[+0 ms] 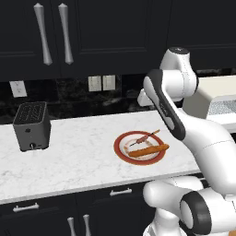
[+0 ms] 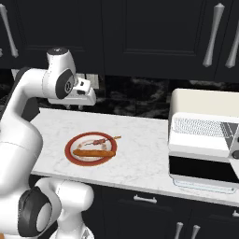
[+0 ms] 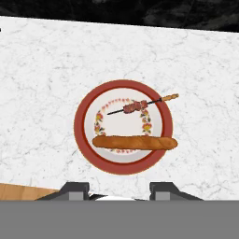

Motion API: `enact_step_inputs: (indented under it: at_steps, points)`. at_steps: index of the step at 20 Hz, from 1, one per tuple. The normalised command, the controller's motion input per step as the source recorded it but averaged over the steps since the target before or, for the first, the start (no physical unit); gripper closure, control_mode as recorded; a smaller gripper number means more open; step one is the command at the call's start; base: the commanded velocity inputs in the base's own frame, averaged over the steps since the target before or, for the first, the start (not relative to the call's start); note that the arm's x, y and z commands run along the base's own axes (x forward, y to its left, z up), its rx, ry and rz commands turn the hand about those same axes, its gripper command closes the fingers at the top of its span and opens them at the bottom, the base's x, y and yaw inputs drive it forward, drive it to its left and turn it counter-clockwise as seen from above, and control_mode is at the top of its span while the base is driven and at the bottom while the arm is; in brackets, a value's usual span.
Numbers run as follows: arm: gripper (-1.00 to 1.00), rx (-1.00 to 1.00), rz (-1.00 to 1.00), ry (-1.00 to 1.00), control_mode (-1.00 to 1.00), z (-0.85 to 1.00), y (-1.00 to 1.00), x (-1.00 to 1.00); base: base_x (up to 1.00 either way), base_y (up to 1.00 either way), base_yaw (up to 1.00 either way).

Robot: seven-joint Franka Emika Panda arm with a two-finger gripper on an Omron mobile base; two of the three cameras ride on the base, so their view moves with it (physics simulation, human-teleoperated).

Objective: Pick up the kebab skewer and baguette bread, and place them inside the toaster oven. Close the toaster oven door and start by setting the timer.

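On the marble counter stands a red-rimmed plate [image 1: 120,146] [image 2: 70,151] [image 3: 81,126]. Across its far side lies the kebab skewer [image 1: 144,138] [image 2: 99,141] [image 3: 135,107], a thin stick with reddish meat chunks. Nearer the counter's front edge, the orange-brown baguette bread [image 1: 148,150] [image 2: 93,153] [image 3: 135,142] lies along the plate. My gripper [image 2: 83,100] [image 3: 120,191] hangs high above the counter, looking down on the plate, its fingers apart with nothing between them. The cream toaster oven [image 2: 200,100] [image 1: 221,90] stands at the right, its door [image 2: 200,169] folded down and the rack showing.
A small black slot toaster [image 1: 31,125] sits on the counter's left end. Dark upper cabinets with silver handles [image 1: 44,34] hang over the counter, and wall outlets [image 1: 101,83] are set in the dark backsplash. Bare marble lies between plate and oven.
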Motion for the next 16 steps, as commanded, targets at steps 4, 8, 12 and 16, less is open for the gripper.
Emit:
enact_step_inputs:
  at_steps: [4,8,12,16]
  points:
    - [-1.0,0.0,0.0,0.0,1.0,0.0,0.0,0.0,0.0,0.0,0.0]
    - [-1.0,0.0,0.0,0.0,1.0,0.0,0.0,0.0,0.0,0.0,0.0]
    - [-1.0,0.0,0.0,0.0,1.0,0.0,0.0,0.0,0.0,0.0,0.0]
    - [-1.0,0.0,0.0,0.0,1.0,0.0,0.0,0.0,0.0,-0.05,0.0]
